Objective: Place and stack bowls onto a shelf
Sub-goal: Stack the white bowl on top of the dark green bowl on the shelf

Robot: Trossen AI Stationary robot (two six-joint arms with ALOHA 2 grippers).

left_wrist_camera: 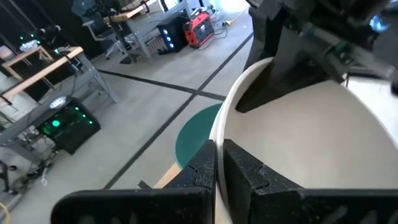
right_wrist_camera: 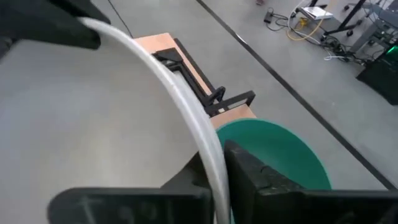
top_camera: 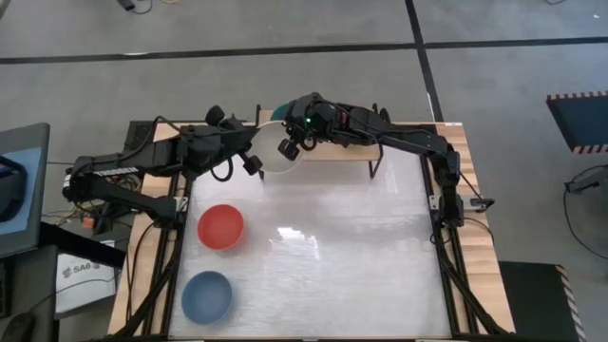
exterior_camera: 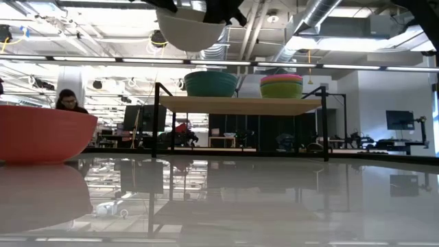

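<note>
The white bowl [top_camera: 274,152] hangs in the air over the shelf's left end, held between both grippers; in the low view the white bowl [exterior_camera: 191,31] is well above the shelf [exterior_camera: 240,104]. My left gripper [top_camera: 254,160] is shut on its left rim and my right gripper [top_camera: 290,144] on its far rim. The dark green bowl [exterior_camera: 210,84] stands by its base on the shelf, below the white one. A stack of small bowls [exterior_camera: 281,86], pink-red on top, stands beside it. The red bowl [top_camera: 220,226] and the light blue bowl [top_camera: 206,296] rest on the table. My left gripper [left_wrist_camera: 219,165] pinches the white bowl's rim [left_wrist_camera: 217,134] on the bowl's left side, one finger inside and one outside. The bowl is lifted clear and sits about upright, mouth up. My right gripper [right_wrist_camera: 214,180] pinches the white bowl's rim [right_wrist_camera: 208,146] on the far side, a short way round from the left gripper, one finger inside the bowl and one outside. The bowl is clear of the shelf and the table.
The shelf [top_camera: 408,142] stands along the table's far edge, under my right arm. The red and light blue bowls occupy the table's left near part. The white tabletop [top_camera: 361,256] is bare in the middle and right. A person [exterior_camera: 67,101] sits far behind.
</note>
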